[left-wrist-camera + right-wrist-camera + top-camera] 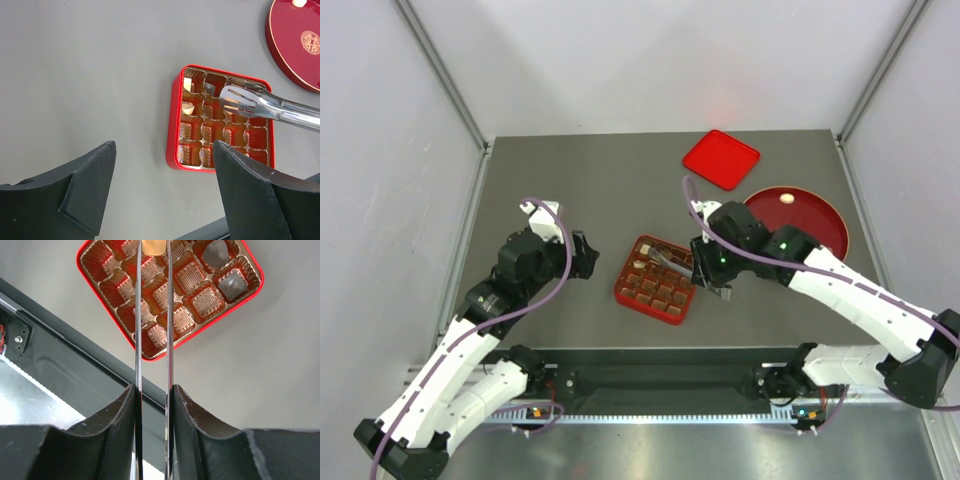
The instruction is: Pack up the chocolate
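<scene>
From above, the red tray sat in the middle of the table. The right gripper held metal tongs that reached over the tray. The left gripper hung near the tray's left side, not touching it. A flat red lid lay farther back. A round red plate near it had one white chocolate on it.

In the left wrist view, the left gripper was spread wide with nothing in it. The tongs were above the tray. Two pale chocolates sat in its cells.

In the right wrist view, the right gripper loosely held the tongs. A tan chocolate sat between the tong tips, over the tray. Two dark chocolates lay in neighbouring cells.
</scene>
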You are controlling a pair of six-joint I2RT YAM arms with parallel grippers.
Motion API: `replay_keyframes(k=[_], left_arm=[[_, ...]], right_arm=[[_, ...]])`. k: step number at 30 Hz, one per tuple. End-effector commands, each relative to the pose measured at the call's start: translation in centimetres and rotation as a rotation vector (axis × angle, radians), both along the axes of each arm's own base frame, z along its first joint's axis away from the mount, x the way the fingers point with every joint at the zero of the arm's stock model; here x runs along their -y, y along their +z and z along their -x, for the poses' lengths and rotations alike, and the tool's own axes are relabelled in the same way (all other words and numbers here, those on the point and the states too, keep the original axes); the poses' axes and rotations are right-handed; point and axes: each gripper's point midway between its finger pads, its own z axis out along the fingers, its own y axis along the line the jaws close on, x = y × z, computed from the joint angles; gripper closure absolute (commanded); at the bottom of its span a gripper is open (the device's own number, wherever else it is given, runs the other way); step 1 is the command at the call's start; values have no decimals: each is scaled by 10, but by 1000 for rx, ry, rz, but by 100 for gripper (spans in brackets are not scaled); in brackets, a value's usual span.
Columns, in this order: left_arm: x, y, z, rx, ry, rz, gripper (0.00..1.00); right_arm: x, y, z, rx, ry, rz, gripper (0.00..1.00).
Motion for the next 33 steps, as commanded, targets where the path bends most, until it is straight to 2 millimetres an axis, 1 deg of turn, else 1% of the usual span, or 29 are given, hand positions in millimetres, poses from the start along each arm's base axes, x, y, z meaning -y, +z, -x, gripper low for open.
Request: replay_keyframes(k=[1,4,10,14,16,19,21,23,26,28,30,31,33], left_arm=[[2,5,-1,16,0,16,17],[2,5,-1,16,0,16,17],[2,6,-1,18,0,16,17],[1,5,-2,17,1,15,17],[1,5,-1,16,0,16,17],[1,6,-1,18,1,16,17],[2,5,-1,15,0,15,17],[2,6,-1,18,0,16,17],[2,6,-1,19,-1,18,17],[2,7,-1,21,-1,19,17],[2,6,-1,20,-1,18,17],[2,6,0,20,-3,19,17],[2,6,0,19,-2,20,17]], right_arm=[[-7,2,-2,25,17,2,68],[-7,-1,-4,22,12,14,68],[-9,-1,-9,30,0,19,63],[-11,0,-9,32,0,15,62],[-12,3,-10,38,1,7,62],[-8,8,-16,71,-31,16,62],[-6,14,-19,90,-54,10,62],[-4,26,-22,116,-72,-6,62],[3,42,-27,156,-106,-13,63],[12,46,-30,171,-136,8,63],[25,48,-38,181,-187,26,63],[40,47,-44,177,-235,44,63],[58,45,-50,162,-304,56,63]])
